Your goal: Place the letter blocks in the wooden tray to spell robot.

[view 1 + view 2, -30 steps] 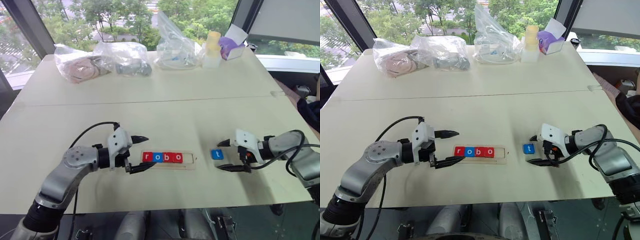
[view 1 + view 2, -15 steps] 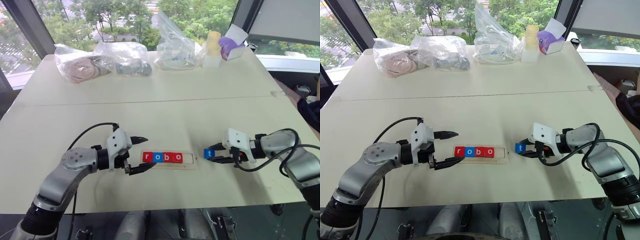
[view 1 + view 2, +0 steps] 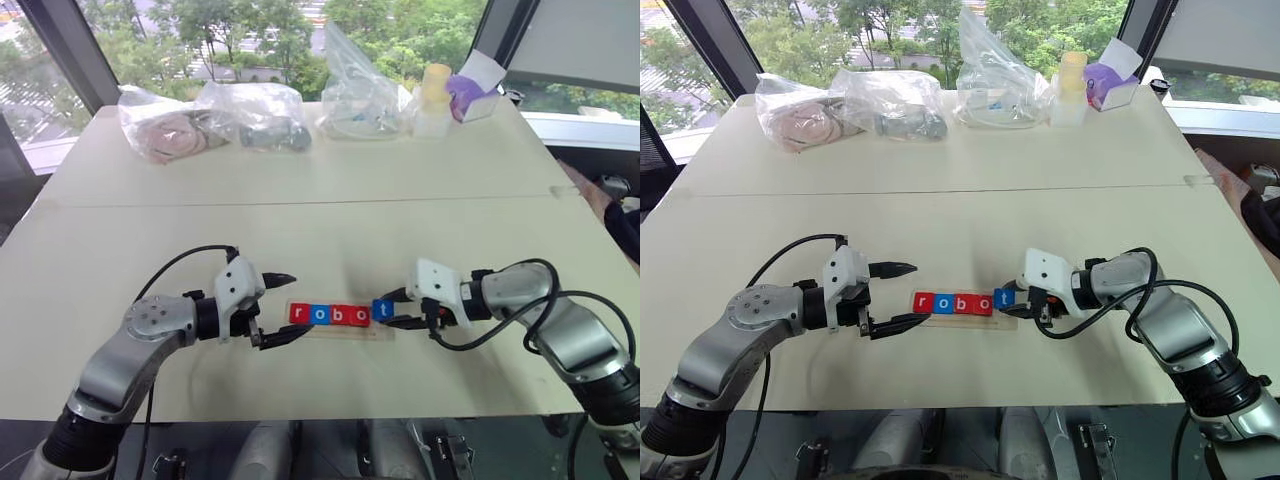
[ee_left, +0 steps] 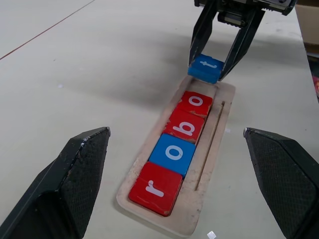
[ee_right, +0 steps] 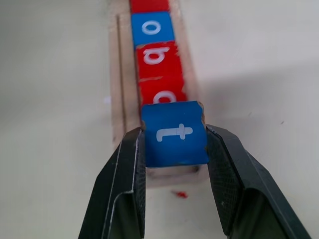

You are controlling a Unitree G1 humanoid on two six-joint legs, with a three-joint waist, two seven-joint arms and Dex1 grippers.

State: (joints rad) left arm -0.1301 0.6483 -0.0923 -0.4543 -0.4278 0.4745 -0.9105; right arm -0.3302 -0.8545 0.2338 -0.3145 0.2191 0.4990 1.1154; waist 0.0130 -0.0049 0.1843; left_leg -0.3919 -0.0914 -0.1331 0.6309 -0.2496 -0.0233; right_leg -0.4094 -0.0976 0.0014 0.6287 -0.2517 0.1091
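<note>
Near the front edge of the worktop [image 3: 320,225], toward its middle, lies the wooden tray [image 4: 208,149] with four letter blocks seated in its slot, reading r [image 4: 155,187], o [image 4: 173,153], b [image 4: 186,127], o [image 4: 196,103] from left to right. At the tray's left end, the left claw [image 3: 283,307] hangs with its fingers spread wide apart, holding nothing. At the tray's right end, the right claw [image 3: 396,308] is clamped on the blue t block [image 5: 174,133], which sits tilted over the last empty space, its near edge seemingly raised above the tray's end wall. The risk, as I judge it: if released while tilted, the t could rest on the rim or on the neighbouring o instead of dropping flat, or a push sideways could shift the tray and jostle the seated row. Counted: five letter blocks, three red and two blue; one tray; two claws. Along the far edge of the worktop sit three clear plastic bags [image 3: 260,112].
</note>
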